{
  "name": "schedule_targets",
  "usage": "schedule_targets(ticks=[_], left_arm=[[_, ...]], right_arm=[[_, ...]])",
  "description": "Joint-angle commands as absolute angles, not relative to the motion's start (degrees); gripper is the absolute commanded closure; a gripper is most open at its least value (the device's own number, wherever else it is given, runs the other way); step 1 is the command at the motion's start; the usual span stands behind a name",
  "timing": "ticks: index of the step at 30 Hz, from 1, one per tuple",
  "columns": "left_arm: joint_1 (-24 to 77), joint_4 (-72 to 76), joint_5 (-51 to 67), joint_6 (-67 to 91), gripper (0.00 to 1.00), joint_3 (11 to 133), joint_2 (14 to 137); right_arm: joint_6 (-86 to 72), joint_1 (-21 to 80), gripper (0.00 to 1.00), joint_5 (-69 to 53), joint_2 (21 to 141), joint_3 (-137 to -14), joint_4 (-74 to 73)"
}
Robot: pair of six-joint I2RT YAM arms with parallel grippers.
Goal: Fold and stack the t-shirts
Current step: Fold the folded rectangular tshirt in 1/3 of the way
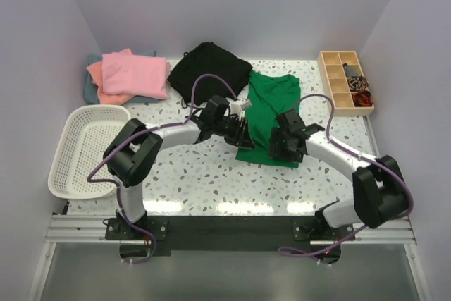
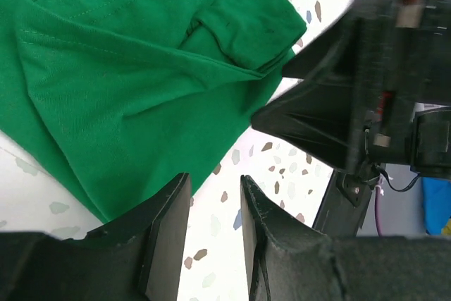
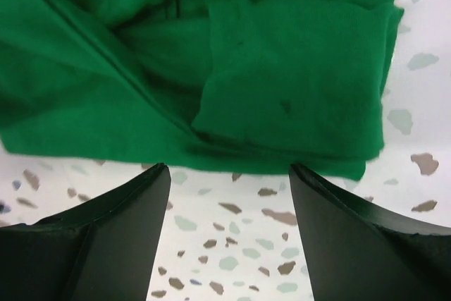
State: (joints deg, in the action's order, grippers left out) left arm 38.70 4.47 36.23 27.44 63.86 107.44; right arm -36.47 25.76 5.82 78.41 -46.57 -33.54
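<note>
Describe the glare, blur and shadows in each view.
Top external: bright reflections streak the table along its near edge; the green t-shirt is evenly lit. Left wrist: the cloth is sharp, the right arm is blurred, and the left end effector is nearly black. Right wrist: the right end effector is dark and soft-edged; the cloth's folds cast gentle shadows.
</note>
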Motion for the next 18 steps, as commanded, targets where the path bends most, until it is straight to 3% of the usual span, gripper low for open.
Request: schedule_targets(ticks=[1, 9, 18], left_arm=[[38.5, 7.12, 37.09, 27.69, 0.61, 66.35, 108.72], [38.15, 5.89, 36.39, 26.98, 0.62, 68.03, 109.77], [37.97, 5.19, 34.28, 26.28, 0.62, 67.5, 109.78]], right_arm=[[-35.69, 25.58, 0.27, 10.1, 84.27, -51.31, -29.45], [-30.77, 25.49, 0.27, 20.2, 89.9, -59.41, -30.49], [-28.04, 23.56, 0.26, 23.63, 100.8, -67.32, -29.97]])
